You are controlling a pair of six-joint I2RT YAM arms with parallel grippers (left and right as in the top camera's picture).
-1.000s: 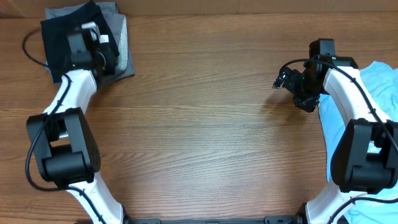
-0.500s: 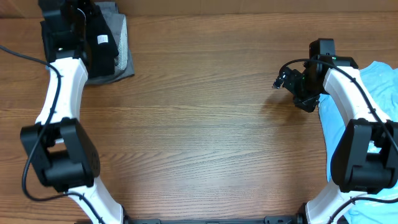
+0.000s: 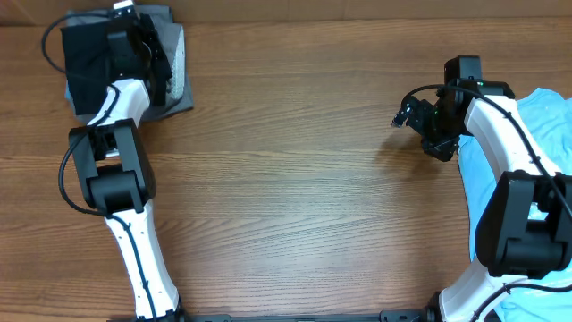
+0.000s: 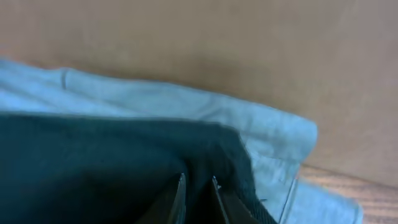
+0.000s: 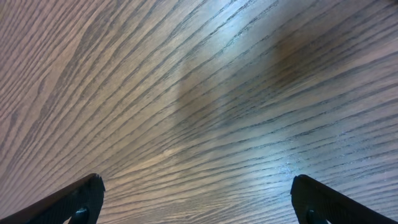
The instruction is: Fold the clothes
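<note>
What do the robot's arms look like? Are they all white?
Not all white. The left arm and the right arm are each made of smooth white tube-shaped links joined by chunky black joints. Thin black cables loop alongside them. Each arm ends in two slim black jaws. No writing or markings can be made out on them.

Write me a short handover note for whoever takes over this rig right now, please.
Left end effector: nearly shut above the folded black T-shirt; whether it pinches fabric is unclear.
Right end effector: open, empty, over the bare wooden table.
Black shirt lies on the grey garment, far left corner. Rumpled light-blue T-shirt at right edge.
Done: black shirt looks folded.
Left: the light-blue one.
</note>
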